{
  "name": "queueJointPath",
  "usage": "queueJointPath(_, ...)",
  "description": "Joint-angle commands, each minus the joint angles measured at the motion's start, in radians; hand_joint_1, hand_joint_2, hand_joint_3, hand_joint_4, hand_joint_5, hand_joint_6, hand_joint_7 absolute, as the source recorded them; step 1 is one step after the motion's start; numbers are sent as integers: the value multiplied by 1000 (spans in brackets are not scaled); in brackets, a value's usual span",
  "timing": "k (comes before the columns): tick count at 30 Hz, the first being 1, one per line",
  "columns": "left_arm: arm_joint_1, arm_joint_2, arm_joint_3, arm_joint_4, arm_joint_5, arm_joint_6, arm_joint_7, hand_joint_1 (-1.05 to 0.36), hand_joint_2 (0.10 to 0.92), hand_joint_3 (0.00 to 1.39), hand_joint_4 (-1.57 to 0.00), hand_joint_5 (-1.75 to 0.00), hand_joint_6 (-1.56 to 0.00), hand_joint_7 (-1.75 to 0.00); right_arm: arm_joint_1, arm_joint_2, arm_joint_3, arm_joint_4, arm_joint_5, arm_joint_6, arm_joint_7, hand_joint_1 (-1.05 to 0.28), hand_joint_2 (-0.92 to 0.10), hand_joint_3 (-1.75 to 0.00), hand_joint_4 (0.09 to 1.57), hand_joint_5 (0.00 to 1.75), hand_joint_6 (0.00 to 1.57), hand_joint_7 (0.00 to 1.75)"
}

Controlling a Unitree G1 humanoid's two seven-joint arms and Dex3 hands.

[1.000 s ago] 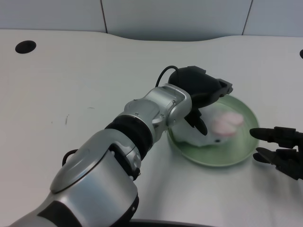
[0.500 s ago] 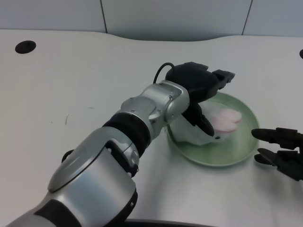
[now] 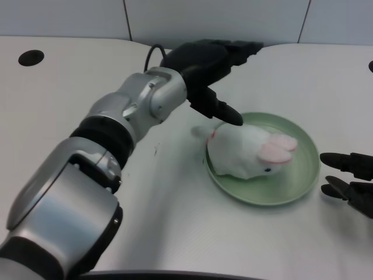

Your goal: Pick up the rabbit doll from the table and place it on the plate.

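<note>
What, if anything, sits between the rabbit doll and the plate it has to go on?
Nothing visible does. The rabbit doll already lies on the green plate, its tail end hanging over the left rim. The left robot hand is above and to the left of it, holding nothing.

A white rabbit doll (image 3: pixel 245 153) with pink ears lies on its belly on a pale green round plate (image 3: pixel 300 181), tail overhanging the plate's left rim.
</note>
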Motion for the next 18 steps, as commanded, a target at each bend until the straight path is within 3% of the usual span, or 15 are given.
queueJointPath(1,40,68,27,-20,-25,-62,2,-906,921,178,-188,-117,-195,-90,0,-7,-26,23,22,-14,-3,-435,-921,-123,1127,11,869,6)
queueJointPath(3,61,90,51,-30,-50,-97,-2,-847,921,165,-261,-170,-259,-116,1,-7,-30,33,23,-29,-5,-440,-921,-119,1127,11,871,7)
queueJointPath(5,96,111,78,-45,-79,-137,9,-763,921,174,-346,-285,-345,-143,5,-2,-35,31,29,-28,-11,-447,-921,-112,1128,11,879,9)
queueJointPath(7,137,121,122,-62,-125,-173,17,-699,921,173,-315,-637,-432,-163,7,1,-37,27,35,-23,-14,-446,-921,-103,1136,15,883,10)
queueJointPath(8,157,123,145,-69,-151,-187,18,-626,921,140,-351,-922,-528,-204,8,1,-37,25,36,-19,-15,-443,-921,-97,1142,17,885,10)
queueJointPath(10,198,118,206,-83,-227,-212,-20,-588,921,124,-362,-1085,-578,-226,10,2,-35,21,34,-14,-21,-440,-921,-92,1145,18,886,9)
queueJointPath(11,224,112,244,-92,-282,-224,-60,-503,921,123,-395,-1230,-633,-271,10,2,-33,20,30,-13,-26,-440,-921,-91,1146,19,888,10)
queueJointPath(13,280,105,304,-115,-371,-241,-124,-447,921,127,-408,-1346,-662,-311,10,4,-31,18,25,-12,-33,-443,-921,-90,1147,19,890,10)
queueJointPath(15,358,106,349,-150,-443,-253,-175,-423,921,257,-405,-1587,-587,-627,13,7,-28,11,21,-11,-40,-441,-921,-88,1151,20,897,12)
queueJointPath(18,454,103,397,-203,-510,-228,-205,-445,921,329,-400,-1717,-510,-846,15,11,-26,2,26,-9,-40,-435,-921,-86,1150,19,903,12)
